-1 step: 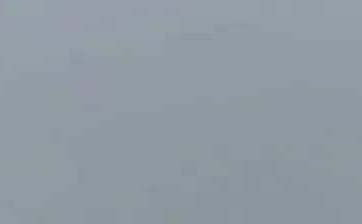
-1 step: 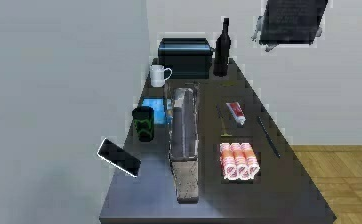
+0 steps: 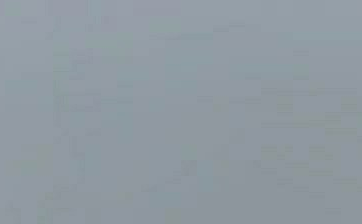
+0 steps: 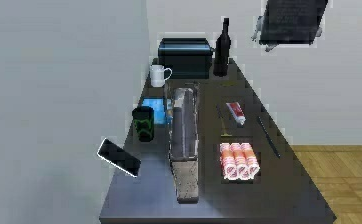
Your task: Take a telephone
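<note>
Dark table (image 4: 289, 195) in pale grey wall (image 4: 59, 70) corner, wooden floor (image 4: 344, 175) beside it

The tabletop (image 4: 281, 196) is matt, dark and smooth. The far bottle (image 4: 224, 45) looks like glossy black glass, the white mug (image 4: 161, 74) glazed. The telephone (image 4: 119, 157) at the left edge is glossy black. On the right, the floor (image 4: 344, 172) is wood.

Forward view: is facing a plain grey wall (image 3: 179, 110) head-on, sitting very near it.
Arm side view: is looking down and out along a dark counter (image 4: 289, 195) from above its near end, facing a room corner; wood floor (image 4: 339, 160) is showing at lower right.
Shared: both are taking in grey wall; same stretch cannot be told.
</note>
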Controlling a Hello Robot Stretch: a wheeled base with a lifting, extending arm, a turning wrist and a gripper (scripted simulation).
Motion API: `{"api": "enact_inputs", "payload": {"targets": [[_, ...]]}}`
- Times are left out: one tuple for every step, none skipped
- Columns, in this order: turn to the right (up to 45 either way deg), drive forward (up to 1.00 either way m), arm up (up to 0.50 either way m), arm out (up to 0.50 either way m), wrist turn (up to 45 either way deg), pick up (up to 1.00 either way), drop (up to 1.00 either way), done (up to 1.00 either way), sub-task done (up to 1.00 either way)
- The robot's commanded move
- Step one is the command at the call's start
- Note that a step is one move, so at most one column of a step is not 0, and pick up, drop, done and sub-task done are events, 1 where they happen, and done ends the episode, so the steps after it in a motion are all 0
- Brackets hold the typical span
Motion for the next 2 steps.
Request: {"api": "enact_inputs", "payload": {"targets": [[0.0,0.0,0.38,0.0,0.0,0.0,0.0,0.0,0.0],[0.0,0.0,0.0,0.14,0.0,0.0,0.0,0.0,0.0]]}}
